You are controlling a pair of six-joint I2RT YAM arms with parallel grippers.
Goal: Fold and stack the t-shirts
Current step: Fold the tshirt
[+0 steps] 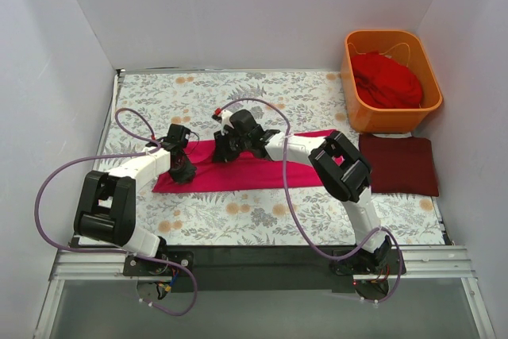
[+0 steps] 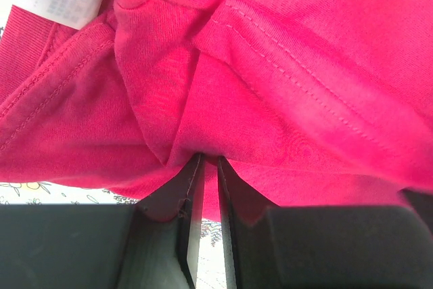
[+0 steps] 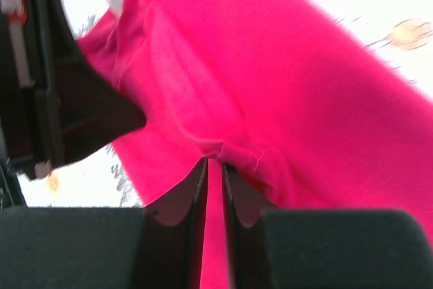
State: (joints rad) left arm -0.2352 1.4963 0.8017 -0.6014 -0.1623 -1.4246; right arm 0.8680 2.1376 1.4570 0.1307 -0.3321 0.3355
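— Where is the pink tee (image 1: 262,171)?
— I see it left of the tub (image 1: 389,121), lying as a long band on the floral cloth (image 1: 238,216). The maroon tee (image 1: 397,164) lies folded just in front of the tub, and the scarlet tee (image 1: 386,78) is inside it.
— And the claws?
— My left gripper (image 2: 210,162) is clenched on the pink tee's end far from the tub. My right gripper (image 3: 214,164) pinches it somewhat nearer the tub.

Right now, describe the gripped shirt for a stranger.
Find the floral cloth. At its middle lies the magenta-pink t-shirt. Only it is pink: the maroon t-shirt sits folded rightward, the scarlet t-shirt in the orange tub.
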